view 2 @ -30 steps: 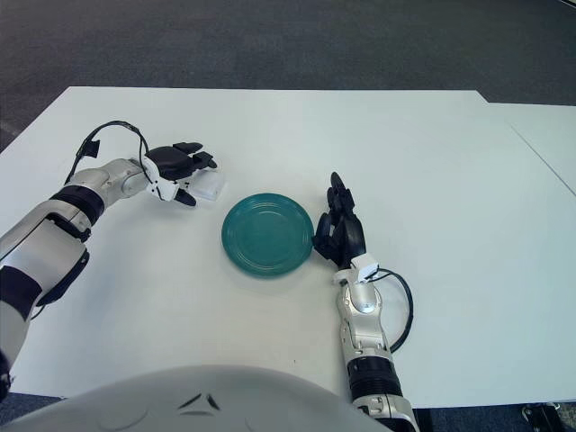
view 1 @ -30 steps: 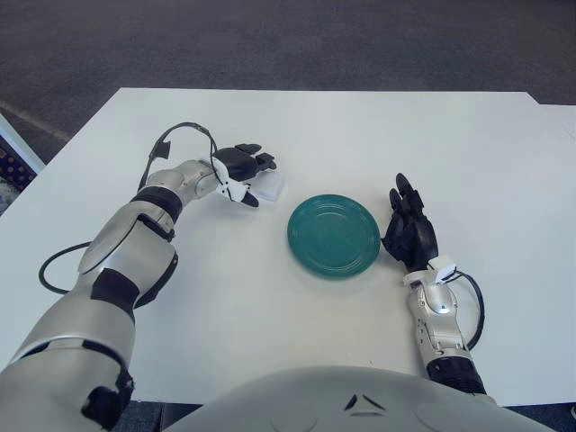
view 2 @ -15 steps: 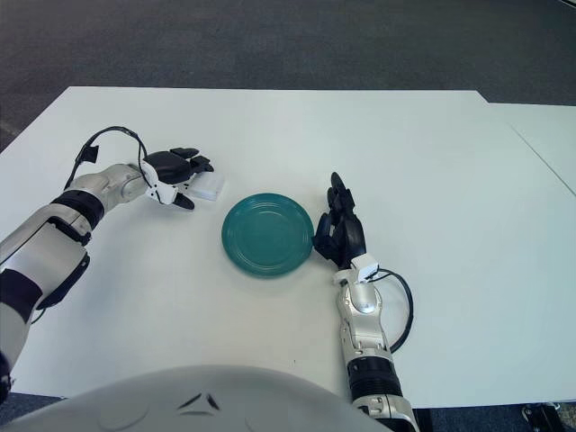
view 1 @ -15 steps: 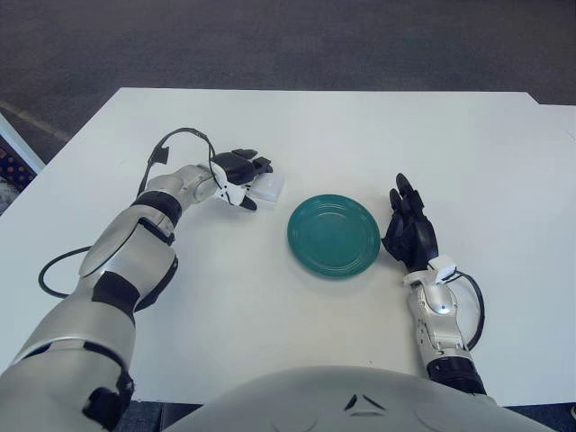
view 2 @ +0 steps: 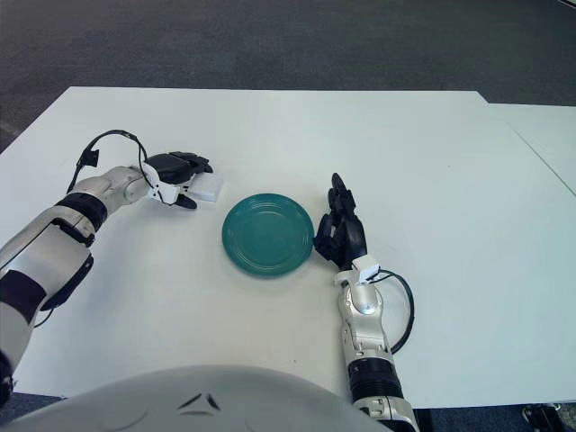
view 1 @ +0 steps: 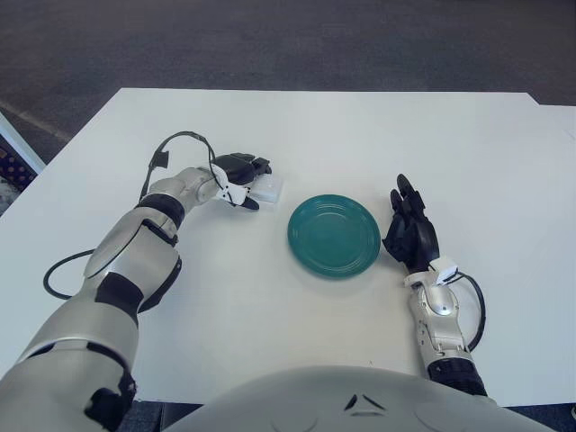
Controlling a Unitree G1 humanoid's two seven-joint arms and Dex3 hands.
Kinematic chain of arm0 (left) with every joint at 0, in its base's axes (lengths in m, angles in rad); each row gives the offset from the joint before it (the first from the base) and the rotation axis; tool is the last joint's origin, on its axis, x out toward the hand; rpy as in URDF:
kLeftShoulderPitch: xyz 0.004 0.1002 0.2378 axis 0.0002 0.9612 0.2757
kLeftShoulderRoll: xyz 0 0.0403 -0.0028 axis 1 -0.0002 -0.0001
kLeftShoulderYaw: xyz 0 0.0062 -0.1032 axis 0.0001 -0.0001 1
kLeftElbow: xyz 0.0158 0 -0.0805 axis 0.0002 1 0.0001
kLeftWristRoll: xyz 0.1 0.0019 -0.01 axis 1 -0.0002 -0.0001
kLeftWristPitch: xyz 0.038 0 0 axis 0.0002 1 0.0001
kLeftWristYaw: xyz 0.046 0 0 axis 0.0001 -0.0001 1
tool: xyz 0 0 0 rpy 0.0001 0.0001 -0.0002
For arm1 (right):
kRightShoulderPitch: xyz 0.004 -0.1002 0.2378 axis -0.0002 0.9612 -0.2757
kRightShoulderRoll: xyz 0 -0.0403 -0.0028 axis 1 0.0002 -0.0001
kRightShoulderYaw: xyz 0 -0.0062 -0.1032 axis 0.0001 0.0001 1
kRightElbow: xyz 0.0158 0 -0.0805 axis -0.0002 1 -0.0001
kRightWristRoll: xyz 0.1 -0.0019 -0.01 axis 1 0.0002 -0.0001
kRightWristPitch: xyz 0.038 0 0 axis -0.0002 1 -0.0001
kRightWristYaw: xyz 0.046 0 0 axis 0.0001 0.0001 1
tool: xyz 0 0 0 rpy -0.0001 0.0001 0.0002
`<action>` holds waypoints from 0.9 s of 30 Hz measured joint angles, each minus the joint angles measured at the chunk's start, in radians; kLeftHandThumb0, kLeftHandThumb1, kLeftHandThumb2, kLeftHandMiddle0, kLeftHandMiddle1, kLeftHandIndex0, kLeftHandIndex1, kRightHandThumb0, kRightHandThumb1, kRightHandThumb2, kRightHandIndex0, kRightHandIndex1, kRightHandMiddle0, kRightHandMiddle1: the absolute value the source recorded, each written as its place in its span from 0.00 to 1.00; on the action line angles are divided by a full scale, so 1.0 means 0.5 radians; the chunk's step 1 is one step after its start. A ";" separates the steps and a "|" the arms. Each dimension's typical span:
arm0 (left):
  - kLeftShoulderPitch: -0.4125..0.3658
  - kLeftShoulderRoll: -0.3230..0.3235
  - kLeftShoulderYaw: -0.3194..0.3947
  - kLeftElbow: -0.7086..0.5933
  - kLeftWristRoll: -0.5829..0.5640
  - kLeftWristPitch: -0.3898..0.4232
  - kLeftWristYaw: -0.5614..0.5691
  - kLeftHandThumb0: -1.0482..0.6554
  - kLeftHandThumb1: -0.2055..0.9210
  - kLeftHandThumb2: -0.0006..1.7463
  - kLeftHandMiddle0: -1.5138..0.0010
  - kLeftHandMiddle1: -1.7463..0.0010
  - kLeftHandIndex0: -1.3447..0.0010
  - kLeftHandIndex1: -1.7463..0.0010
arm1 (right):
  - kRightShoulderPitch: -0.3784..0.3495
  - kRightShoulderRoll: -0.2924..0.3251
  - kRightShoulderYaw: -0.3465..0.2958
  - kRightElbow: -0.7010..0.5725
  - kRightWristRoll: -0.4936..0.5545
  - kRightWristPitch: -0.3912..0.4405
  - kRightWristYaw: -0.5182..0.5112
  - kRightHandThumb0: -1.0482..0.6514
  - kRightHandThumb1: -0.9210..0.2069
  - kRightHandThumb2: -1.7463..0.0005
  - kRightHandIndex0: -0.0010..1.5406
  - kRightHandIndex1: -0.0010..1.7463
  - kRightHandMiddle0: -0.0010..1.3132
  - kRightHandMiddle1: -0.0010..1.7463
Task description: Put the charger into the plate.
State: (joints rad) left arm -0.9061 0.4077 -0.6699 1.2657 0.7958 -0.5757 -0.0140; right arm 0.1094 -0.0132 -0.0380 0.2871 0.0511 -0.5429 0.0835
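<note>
Over the last second the left hand [view 1: 241,173] slid slightly toward 9 o'clock and settled lower over the white charger [view 1: 268,188], which barely shifted. Its black fingers curled around the charger's left edge; whether the grip was actually closed could not be told. The charger sat on the table at about 10 o'clock from the teal plate [view 1: 334,236], close but apart, so the pickup looked just begun and the transfer not yet started. The right hand [view 1: 410,230] showed just beside the plate at 3 o'clock, fingers extended, holding nothing, unchanged. The white table [view 1: 450,144] was plain and matte. Dark grey carpet [view 1: 288,40] lay beyond its far edge.
</note>
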 measured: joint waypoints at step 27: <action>0.020 -0.100 -0.084 0.014 0.018 0.125 0.253 0.24 1.00 0.26 0.54 0.00 0.54 0.00 | 0.036 -0.016 -0.011 -0.029 0.019 -0.003 0.038 0.06 0.00 0.43 0.02 0.00 0.00 0.08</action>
State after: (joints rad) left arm -0.8961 0.3576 -0.7121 1.2727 0.8049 -0.5130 0.1125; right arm 0.1273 -0.0211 -0.0436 0.2726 0.0607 -0.5444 0.1027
